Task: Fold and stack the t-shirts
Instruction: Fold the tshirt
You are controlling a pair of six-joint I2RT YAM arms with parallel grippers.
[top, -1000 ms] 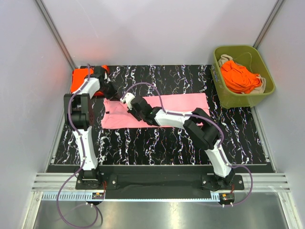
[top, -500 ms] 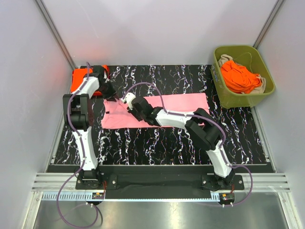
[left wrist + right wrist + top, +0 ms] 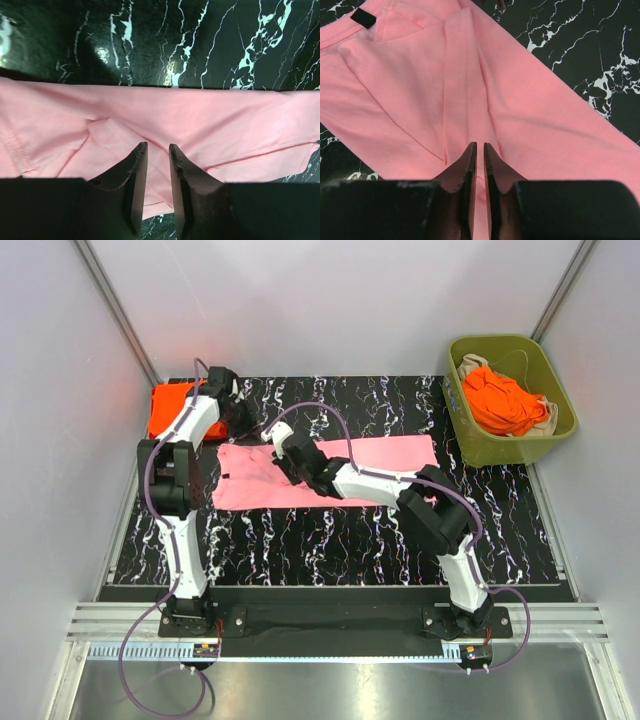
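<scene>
A light pink t-shirt (image 3: 380, 465) lies flat on the black marble table (image 3: 330, 540), folded into a long strip, its dark neck label (image 3: 363, 17) towards the left end. It shows in the left wrist view (image 3: 210, 130) and the right wrist view (image 3: 545, 135). My left gripper (image 3: 243, 422) hovers at the shirt's far left edge, jaws slightly apart with nothing between them. My right gripper (image 3: 283, 448) is over the shirt's left part, above a lengthwise fold, its fingers (image 3: 470, 165) nearly closed and empty. A folded orange-red t-shirt (image 3: 170, 405) lies at the far left corner.
An olive-green bin (image 3: 560, 425) at the far right holds crumpled orange-red shirts (image 3: 505, 400) and some beige cloth. White walls and metal posts surround the table.
Both grippers have moved towards the far side of the table. The right wrist has risen a little over the pink shirt. The shirt has stayed flat.
</scene>
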